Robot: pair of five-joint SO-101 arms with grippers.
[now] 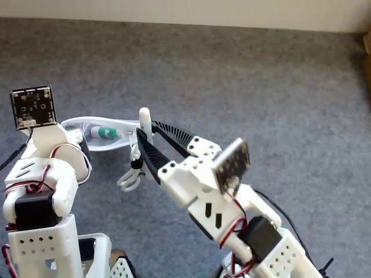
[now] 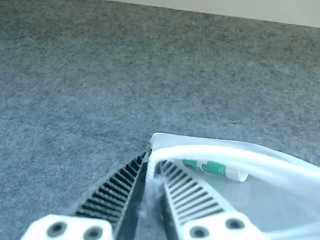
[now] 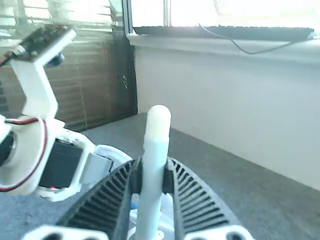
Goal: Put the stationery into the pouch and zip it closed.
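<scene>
Right pincer [image 1: 146, 128] [image 3: 152, 167] is clenched on a white stick [image 1: 145, 117] [image 3: 157, 125], its two black ribbed jaws pressed to the stick's sides. The stick stands upright, with its rounded end poking clear above the jaw tips. Seen from the high view, this arm runs off from the stick toward five o'clock.

At nine o'clock from the stick, just beside it, the clear pouch [image 1: 101, 122] [image 2: 225, 152] is held in the air, its white zip rim gaping open. Inside the pouch a green-and-white pen [image 1: 105, 132] [image 2: 212, 168] lies flat, pointing roughly from nine to three o'clock. The stick is outside the pouch, at its three o'clock end.

Left pincer [image 2: 152, 162] is clamped on the corner of the pouch's rim, the clear film pinched between its jaws; from the high view this is the pouch's nine o'clock end, and the arm's white body stands at seven o'clock from it.

At six o'clock from the stick a white loop [image 1: 130, 180] hangs above the grey carpet [image 1: 261, 75]; what it is joined to cannot be told. The carpet spreads out toward twelve and three o'clock to a pale wall [image 1: 232, 11].
</scene>
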